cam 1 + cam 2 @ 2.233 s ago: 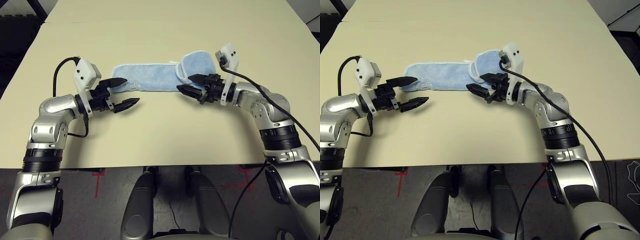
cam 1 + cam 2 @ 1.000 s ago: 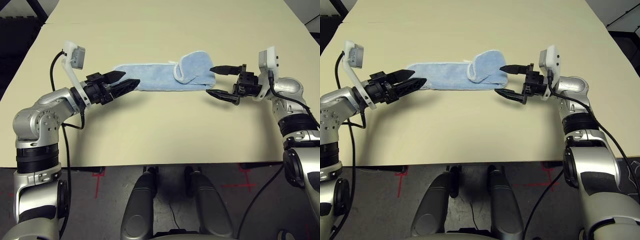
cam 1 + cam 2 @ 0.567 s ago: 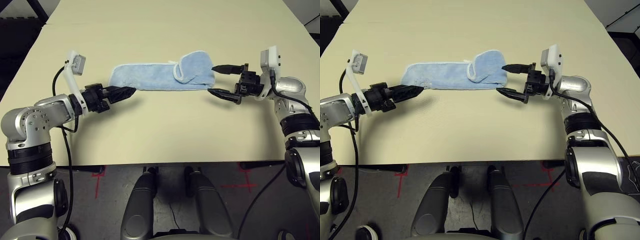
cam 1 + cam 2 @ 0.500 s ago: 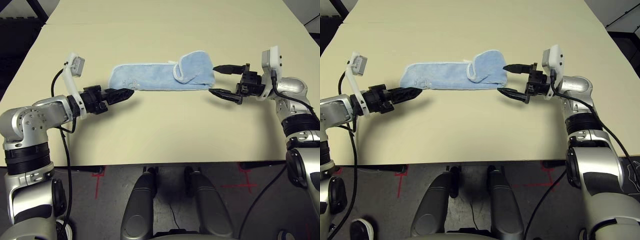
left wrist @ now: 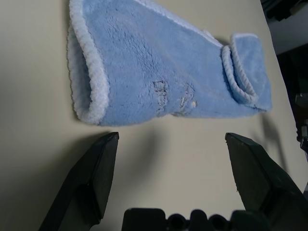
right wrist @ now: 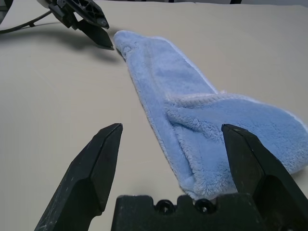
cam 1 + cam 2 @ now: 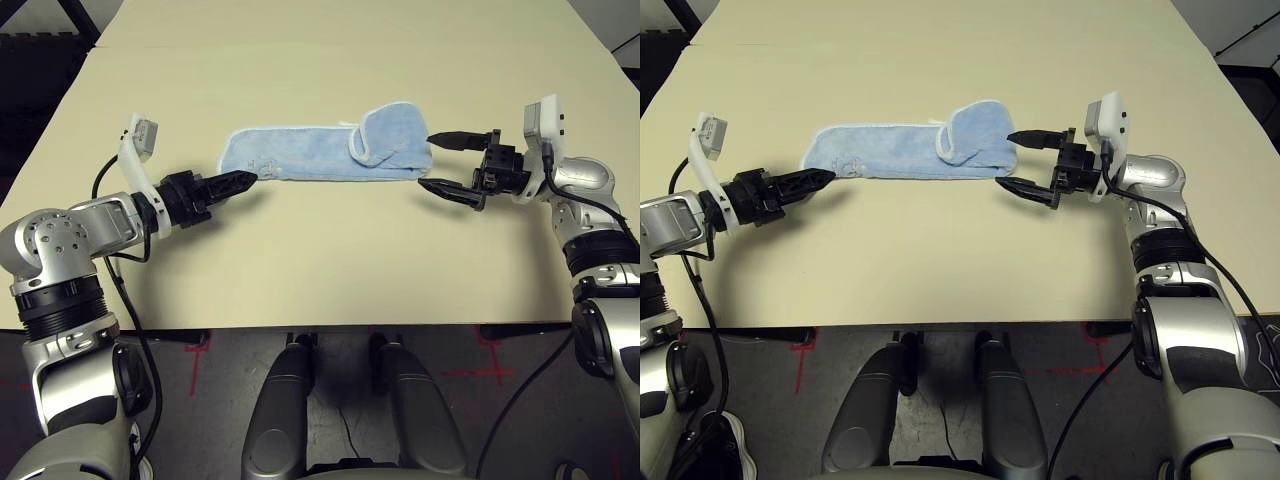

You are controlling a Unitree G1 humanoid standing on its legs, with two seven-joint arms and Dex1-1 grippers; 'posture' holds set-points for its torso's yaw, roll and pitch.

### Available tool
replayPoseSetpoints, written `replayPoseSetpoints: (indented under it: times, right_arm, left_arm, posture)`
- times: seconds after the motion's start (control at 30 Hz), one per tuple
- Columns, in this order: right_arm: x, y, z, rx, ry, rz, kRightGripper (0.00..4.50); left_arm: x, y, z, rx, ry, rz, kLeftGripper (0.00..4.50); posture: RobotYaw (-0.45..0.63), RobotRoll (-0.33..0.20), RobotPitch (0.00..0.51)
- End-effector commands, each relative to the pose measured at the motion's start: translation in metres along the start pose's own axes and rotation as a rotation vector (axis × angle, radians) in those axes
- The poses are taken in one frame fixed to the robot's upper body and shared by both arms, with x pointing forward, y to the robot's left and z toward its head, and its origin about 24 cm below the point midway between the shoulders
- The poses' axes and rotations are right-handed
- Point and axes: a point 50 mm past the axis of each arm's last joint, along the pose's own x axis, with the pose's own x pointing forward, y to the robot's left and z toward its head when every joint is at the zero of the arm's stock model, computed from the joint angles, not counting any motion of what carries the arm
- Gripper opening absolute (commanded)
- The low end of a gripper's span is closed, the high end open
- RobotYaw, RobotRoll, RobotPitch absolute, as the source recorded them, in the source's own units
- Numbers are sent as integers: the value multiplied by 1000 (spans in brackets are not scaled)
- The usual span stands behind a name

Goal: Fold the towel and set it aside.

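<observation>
The light blue towel (image 7: 310, 157) lies on the table as a long narrow strip, its right end (image 7: 392, 128) turned back over itself in a rounded flap. My left gripper (image 7: 240, 183) sits low at the strip's left end, just short of the white hem (image 5: 89, 82), open with nothing between its fingers (image 5: 98, 168). My right gripper (image 7: 428, 162) hovers open at the strip's right end, one finger on the far side and one on the near side of the towel (image 6: 207, 139), not touching it.
The beige table (image 7: 330, 260) stretches wide around the towel, with a seam across its far part (image 7: 330, 46). Its front edge (image 7: 330, 328) runs close to my body. Dark floor with red tape marks lies below.
My left gripper has drawn back off the towel's left end, toward the left and the front edge. The right gripper has moved well to the right. The towel has not moved.
</observation>
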Motion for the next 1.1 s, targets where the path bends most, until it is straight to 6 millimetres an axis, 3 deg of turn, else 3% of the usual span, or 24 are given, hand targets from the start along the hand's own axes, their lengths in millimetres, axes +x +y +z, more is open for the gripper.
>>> replayPoseSetpoints:
  times: [0.03,0.77,1.1]
  right_arm:
    - [-6,2,-2,-1,8,-13,4459]
    - [-3,2,0,-13,9,-10,4459]
    - [-3,2,0,-17,13,-15,4459]
  left_arm:
    - [0,2,0,-12,6,25,4500]
    - [5,18,13,-87,-133,144,4500]
    - [4,15,11,-100,-85,113,4500]
  posture:
    - [61,0,259]
    - [59,0,260]
    - [56,0,261]
